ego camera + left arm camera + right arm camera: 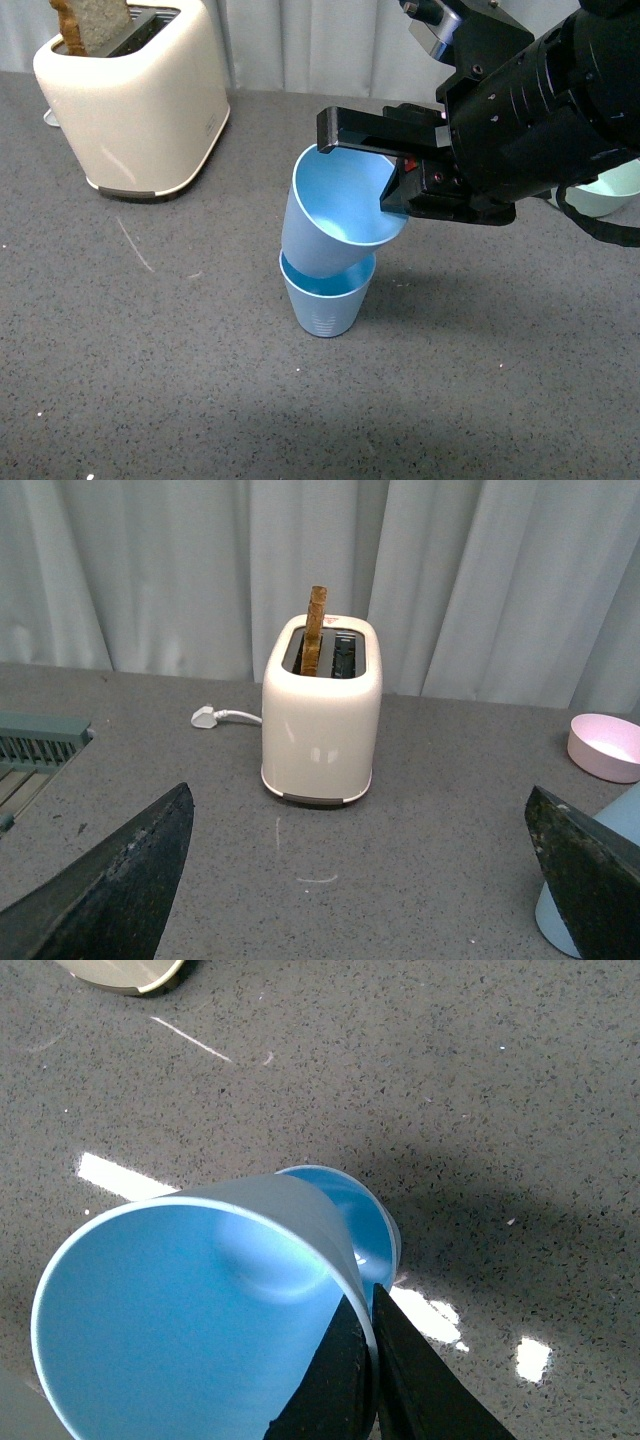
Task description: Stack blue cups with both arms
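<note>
One blue cup (325,305) stands upright on the grey table. The second blue cup (330,215) is tilted, with its base set inside the mouth of the standing one. My right gripper (395,195) is shut on the tilted cup's rim at its right side. In the right wrist view the fingers (345,1380) pinch the wall of the held cup (190,1300), and the lower cup (365,1225) shows behind it. My left gripper (360,890) is open and empty above the table, with a blue cup (558,925) beside one finger. The left arm is out of the front view.
A cream toaster (135,95) holding a slice of bread (95,22) stands at the back left; its plug (205,717) lies to its left. A pink bowl (607,746) and a pale green bowl (615,190) sit at the right. A grey-green rack (35,745) is at the far left.
</note>
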